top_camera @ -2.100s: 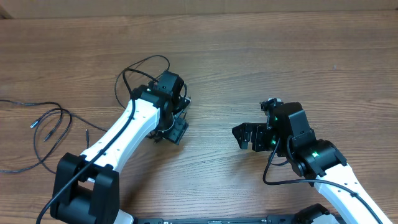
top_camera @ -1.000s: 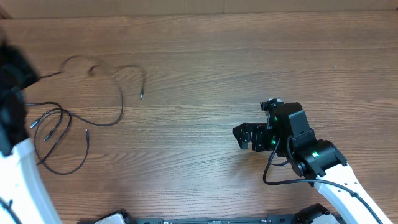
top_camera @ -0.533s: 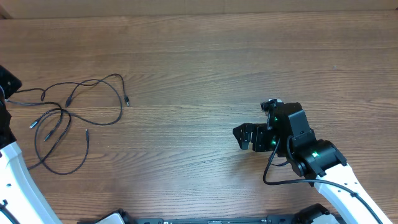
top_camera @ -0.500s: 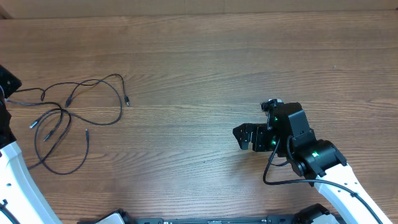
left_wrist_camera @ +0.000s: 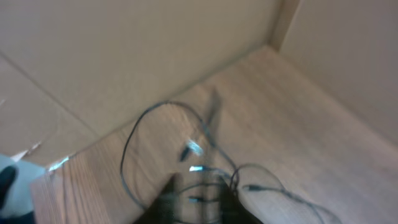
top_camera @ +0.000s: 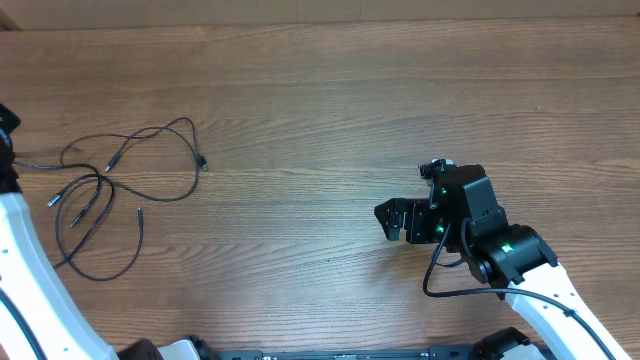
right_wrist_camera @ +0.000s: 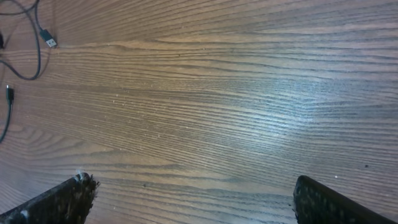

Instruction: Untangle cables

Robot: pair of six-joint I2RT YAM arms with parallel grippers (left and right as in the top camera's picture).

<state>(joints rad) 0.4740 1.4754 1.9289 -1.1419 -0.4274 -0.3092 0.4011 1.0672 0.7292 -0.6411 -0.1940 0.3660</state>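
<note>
The cables (top_camera: 100,176) lie in loose black loops on the wooden table at the far left, with small plug tips spread around them. In the blurred left wrist view the cables (left_wrist_camera: 194,147) lie below and between the fingers of my left gripper (left_wrist_camera: 204,202), which are apart with nothing seen gripped. The gripper itself is off the left edge of the overhead view. My right gripper (top_camera: 392,220) is open and empty over bare wood right of centre. In the right wrist view my right gripper (right_wrist_camera: 193,186) is wide open, with cable ends (right_wrist_camera: 48,38) at the top left.
My left arm's white link (top_camera: 25,260) runs along the left edge of the table beside the cables. Cardboard walls (left_wrist_camera: 155,56) stand at the table's back left corner. My right arm (top_camera: 520,270) fills the lower right.
My left arm swung from the table's middle to the far left, dragging a cable over to the other cables. In the last half second the cable settled lower and the arm moved further off.
</note>
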